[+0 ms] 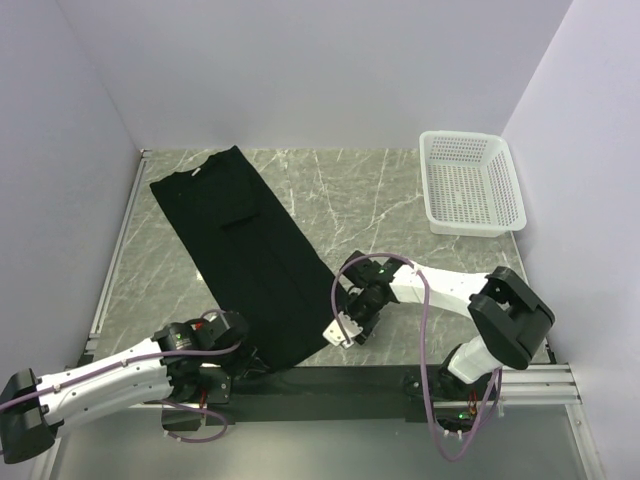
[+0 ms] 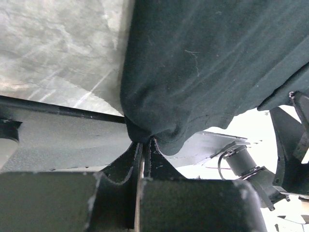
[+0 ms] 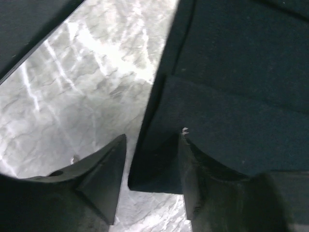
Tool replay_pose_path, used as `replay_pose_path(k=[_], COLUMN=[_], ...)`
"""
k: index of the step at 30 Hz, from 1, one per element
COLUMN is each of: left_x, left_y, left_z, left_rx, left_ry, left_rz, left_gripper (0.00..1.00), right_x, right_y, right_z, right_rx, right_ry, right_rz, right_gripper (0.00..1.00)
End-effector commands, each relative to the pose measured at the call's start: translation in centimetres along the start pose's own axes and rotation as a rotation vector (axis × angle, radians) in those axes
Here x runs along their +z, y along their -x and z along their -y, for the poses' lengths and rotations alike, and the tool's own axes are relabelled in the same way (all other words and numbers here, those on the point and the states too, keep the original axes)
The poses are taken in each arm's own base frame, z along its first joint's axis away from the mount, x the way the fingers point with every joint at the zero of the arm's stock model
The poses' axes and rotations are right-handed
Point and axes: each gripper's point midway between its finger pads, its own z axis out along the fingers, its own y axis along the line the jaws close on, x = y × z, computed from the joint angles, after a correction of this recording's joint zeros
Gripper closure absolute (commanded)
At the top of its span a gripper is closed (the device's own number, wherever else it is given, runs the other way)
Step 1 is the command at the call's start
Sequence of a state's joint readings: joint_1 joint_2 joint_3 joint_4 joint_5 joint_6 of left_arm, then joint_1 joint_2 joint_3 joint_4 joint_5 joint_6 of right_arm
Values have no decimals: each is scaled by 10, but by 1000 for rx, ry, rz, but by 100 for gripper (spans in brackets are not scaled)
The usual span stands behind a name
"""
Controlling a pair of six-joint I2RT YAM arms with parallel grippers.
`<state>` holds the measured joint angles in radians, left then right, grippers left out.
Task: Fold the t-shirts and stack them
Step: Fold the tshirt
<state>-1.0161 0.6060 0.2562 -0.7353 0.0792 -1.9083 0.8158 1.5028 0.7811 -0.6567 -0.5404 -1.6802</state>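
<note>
We see the left gripper (image 2: 143,143) pinching the black t-shirt (image 2: 207,63), the right gripper (image 3: 151,137) spread astride its corner.

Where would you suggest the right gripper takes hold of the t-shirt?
Grip the t-shirt at its near right corner, coming in from the table side; the layered edge lies flat there, between the right gripper's open fingers.

Both arms have white tube-like links between chunky black joint housings: the left arm (image 1: 100,380) at the lower left of the top view, the right arm (image 1: 440,285) at the lower right. A thin lilac cable (image 1: 427,340) loops loosely along each. The left hand (image 2: 143,142) and right hand (image 3: 152,140) have matte black fingers with scooped, tapering inner faces.
</note>
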Motion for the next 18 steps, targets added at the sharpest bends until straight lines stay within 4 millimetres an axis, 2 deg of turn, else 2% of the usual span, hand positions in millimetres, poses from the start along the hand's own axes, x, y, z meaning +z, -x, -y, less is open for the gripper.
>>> replay_pose_path(k=[1,3,5,6,7,10,13,18], left_x=[2,3,3,4,4,4,2,-6], left_y=[6,5,4,4,4,4,3,5], left_z=[-2,-1,0,-1,0,1,2,9], left_rx=[-26,-22,-18,-16,-15,-11,-8,-3], left_ry=[-1,-5,-4,-3,-3,-10,-16,-47], left_rz=[26,23,20,21,21,20,18,33], left_gripper=[99,99,99,99,99,99,99,99], right_x=[2,6,10,11,11,11,9,-5], right_y=[-7,-11,-11,-11,-11,-10,-10,2], right_z=[13,15,11,14,13,17,23,32], right_rx=[20,17,23,22,32,53,80,128], right_ry=[-21,-34,-28,-45,-45,-73,-106,-138], right_rz=[-66,-106,-120,-126,-131,-132,-131,-69], right_gripper=[48,51,59,65,76,90,100,100])
